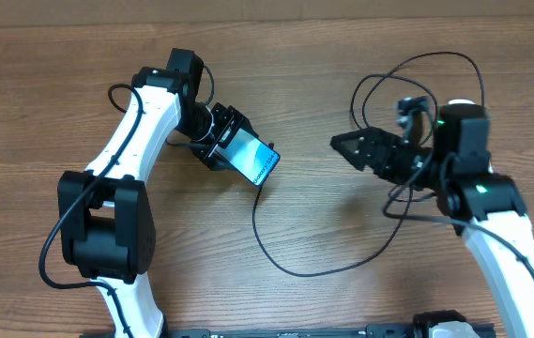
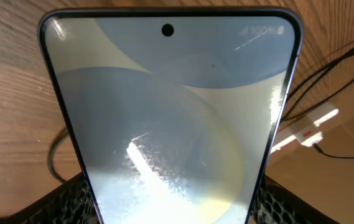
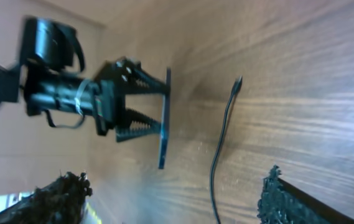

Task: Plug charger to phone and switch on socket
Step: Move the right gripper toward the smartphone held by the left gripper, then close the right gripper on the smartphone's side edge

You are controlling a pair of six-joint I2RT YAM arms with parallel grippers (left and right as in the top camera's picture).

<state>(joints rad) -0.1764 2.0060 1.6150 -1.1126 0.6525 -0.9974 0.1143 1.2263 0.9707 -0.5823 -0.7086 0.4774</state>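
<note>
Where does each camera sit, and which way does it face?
Overhead: above the table, looking straight down; shows both arms, left pincer gripping the phone, right pincer open.
Left wrist: above the phone, looking down onto its screen; own fingers at bottom corners.
Right wrist: low, facing the left pincer across the table; own fingers at bottom corners.
Shared: every view shows the phone.

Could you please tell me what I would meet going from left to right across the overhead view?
left arm → left gripper → phone, held in that gripper → right gripper, open → right arm. The charger cable is left out, as its loops span several of these.
</note>
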